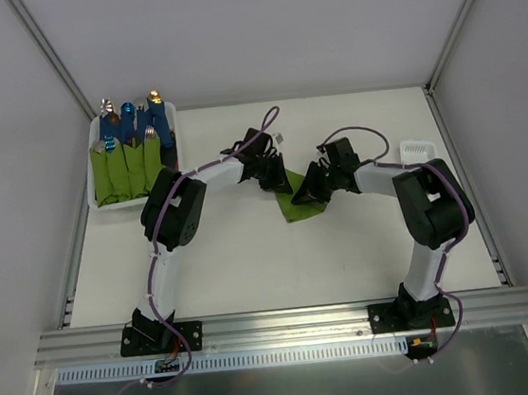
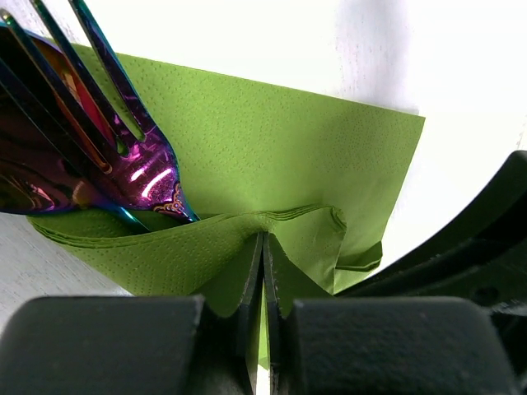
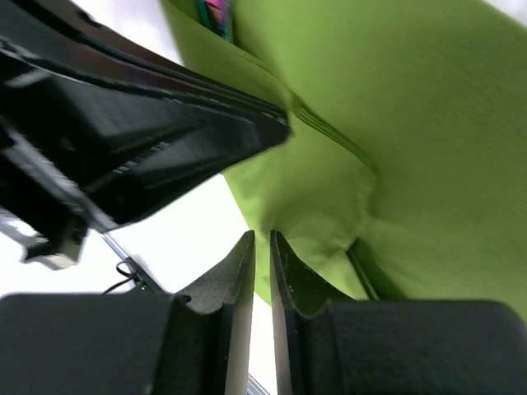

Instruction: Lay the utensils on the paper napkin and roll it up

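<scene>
Left fingers (image 2: pixel 252 321) pinch paper napkin (image 2: pixel 272 148); right fingers (image 3: pixel 237 304) maybe touching.

White table (image 1: pixel 252 256), pale grey walls (image 1: pixel 273 25), aluminium rail (image 1: pixel 288 321) at near edge.

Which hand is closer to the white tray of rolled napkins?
Left. The left hand is right of the white tray, pinching the green napkin; the right hand is beside it, farther away.

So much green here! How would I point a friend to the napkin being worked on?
Find the middle of the white table, where the left gripper and right gripper converge. The paper napkin lies there, a loose green sheet. Unlike the green rolls in the far-left tray, it shows no blue handles.
</scene>
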Motion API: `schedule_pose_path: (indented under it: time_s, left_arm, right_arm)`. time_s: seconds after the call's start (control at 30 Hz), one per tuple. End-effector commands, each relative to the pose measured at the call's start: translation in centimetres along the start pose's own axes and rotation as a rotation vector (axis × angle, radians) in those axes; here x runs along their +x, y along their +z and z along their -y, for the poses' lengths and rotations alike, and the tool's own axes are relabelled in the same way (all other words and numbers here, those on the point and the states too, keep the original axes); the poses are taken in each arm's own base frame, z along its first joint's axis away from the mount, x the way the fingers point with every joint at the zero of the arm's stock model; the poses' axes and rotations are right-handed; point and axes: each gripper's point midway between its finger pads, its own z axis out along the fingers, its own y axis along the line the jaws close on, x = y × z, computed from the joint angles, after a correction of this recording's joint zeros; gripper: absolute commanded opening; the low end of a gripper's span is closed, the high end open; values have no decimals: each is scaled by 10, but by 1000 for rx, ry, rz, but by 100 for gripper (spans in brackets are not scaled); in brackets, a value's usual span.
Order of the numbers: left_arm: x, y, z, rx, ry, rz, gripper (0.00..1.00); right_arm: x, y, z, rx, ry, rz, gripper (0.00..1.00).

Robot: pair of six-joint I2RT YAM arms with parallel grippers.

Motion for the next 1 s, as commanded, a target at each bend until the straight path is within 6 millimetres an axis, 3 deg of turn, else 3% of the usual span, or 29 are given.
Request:
schedule_pose_path:
  time_s: [0.0,0.23,0.53,0.77,0.97]
  left_arm:
    - [29,-1,-30,-115,1,-88,0]
    - [30,-3,-28,-104,0,-96,0]
    - [18,-23,3,10,5,-83,2]
    - [1,-61,33,62,64,-7,10]
    - [15,-49,21,49,27,-54,11]
  right_arm:
    - [-19,-6,-33,-76,-40,55,16]
    - [-11,13,-6,5,4,15,15]
    - [16,25,38,149,18,-72,14]
    - [21,23,47,185,7,-84,13]
    - [22,23,47,187,4,-86,13]
